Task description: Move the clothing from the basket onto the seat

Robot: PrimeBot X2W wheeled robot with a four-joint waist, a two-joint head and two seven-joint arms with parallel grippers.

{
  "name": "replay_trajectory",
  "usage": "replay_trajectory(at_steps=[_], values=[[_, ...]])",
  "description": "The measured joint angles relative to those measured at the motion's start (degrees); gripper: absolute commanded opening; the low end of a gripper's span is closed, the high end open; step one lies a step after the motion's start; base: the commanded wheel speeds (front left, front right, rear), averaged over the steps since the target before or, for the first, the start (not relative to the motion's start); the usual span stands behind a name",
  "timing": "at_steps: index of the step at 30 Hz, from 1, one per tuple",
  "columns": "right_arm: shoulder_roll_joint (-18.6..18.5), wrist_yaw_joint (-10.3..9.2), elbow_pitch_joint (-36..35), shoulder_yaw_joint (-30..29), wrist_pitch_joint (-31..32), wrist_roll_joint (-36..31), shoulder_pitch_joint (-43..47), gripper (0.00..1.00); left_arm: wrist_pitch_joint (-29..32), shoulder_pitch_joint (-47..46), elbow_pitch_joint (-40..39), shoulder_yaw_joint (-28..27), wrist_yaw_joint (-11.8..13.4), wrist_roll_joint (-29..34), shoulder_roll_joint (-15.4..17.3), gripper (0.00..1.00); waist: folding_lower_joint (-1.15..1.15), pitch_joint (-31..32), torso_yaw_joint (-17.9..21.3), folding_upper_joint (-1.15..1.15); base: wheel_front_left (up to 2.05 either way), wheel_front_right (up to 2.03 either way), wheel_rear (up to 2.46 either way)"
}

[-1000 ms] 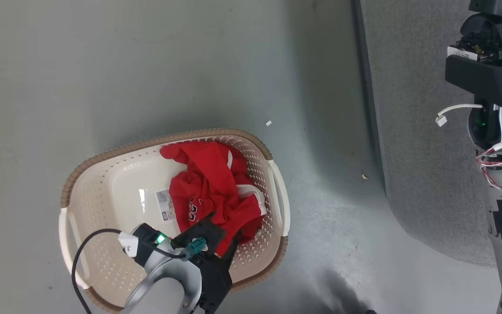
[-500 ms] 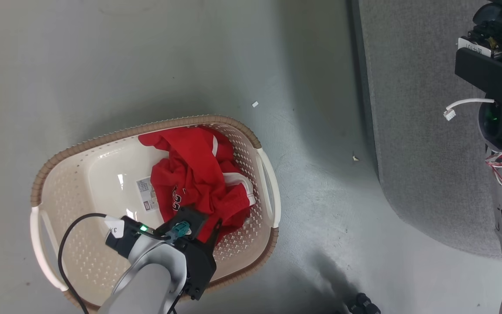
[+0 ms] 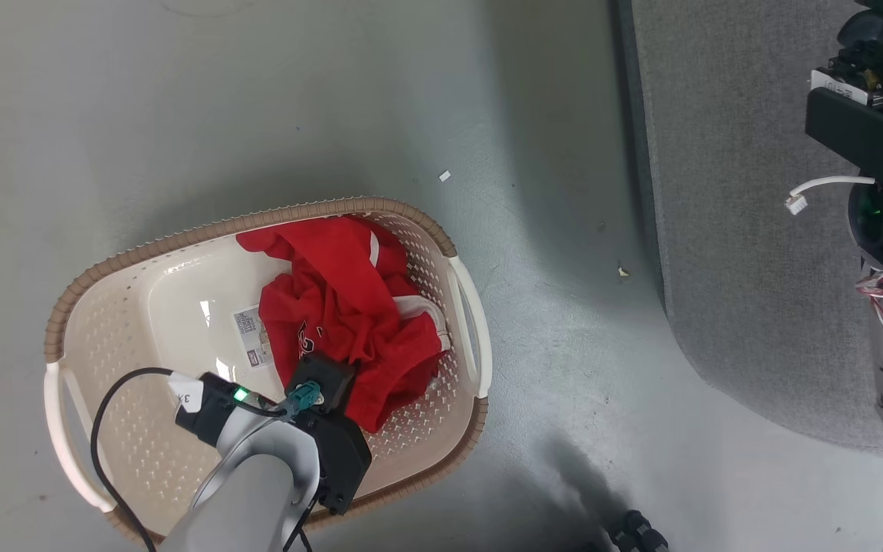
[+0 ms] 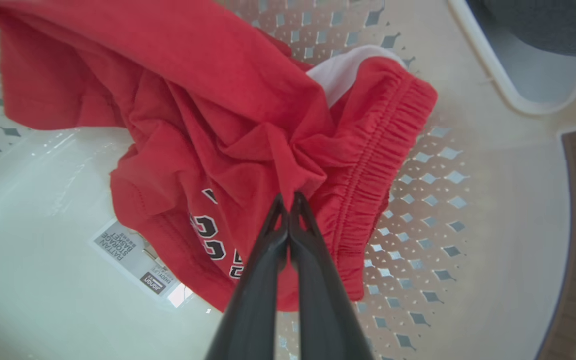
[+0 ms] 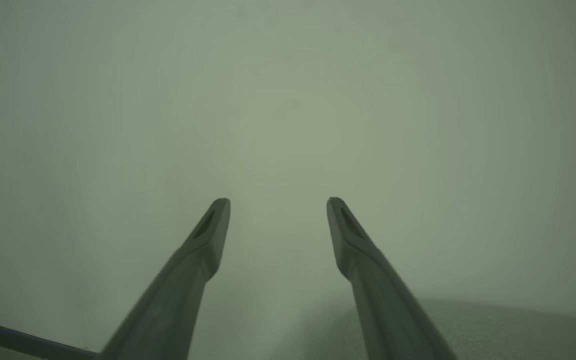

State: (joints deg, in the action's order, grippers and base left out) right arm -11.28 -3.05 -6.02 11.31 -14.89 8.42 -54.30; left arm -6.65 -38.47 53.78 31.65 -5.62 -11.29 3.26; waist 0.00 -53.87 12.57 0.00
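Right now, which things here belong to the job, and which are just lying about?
Job: red clothing, basket, grey seat, left gripper shut on the clothing.
Lying about: label in the basket, small white scrap.

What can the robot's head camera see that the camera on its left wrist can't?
Head view: the big grey seat off to the right of the basket, with bare floor between them.
Left wrist view: the left gripper shut, pinching a fold of the clothing, and the stretchy waistband up close.
Both: the red clothing lying in the cream basket, and the label stuck on the basket's bottom.
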Motion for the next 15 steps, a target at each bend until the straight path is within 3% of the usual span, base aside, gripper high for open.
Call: replay_trajectory(at_steps=[15], values=[[-0.7,0.03,5.4,-1.1,0.0,-0.4,3.7,1.00,-6.2,-0.2,-0.3,1.7,-1.0,-1.5,-0.2,0.00,0.00,4.3,-2.4,0.00,0.00,0.00,0.00]])
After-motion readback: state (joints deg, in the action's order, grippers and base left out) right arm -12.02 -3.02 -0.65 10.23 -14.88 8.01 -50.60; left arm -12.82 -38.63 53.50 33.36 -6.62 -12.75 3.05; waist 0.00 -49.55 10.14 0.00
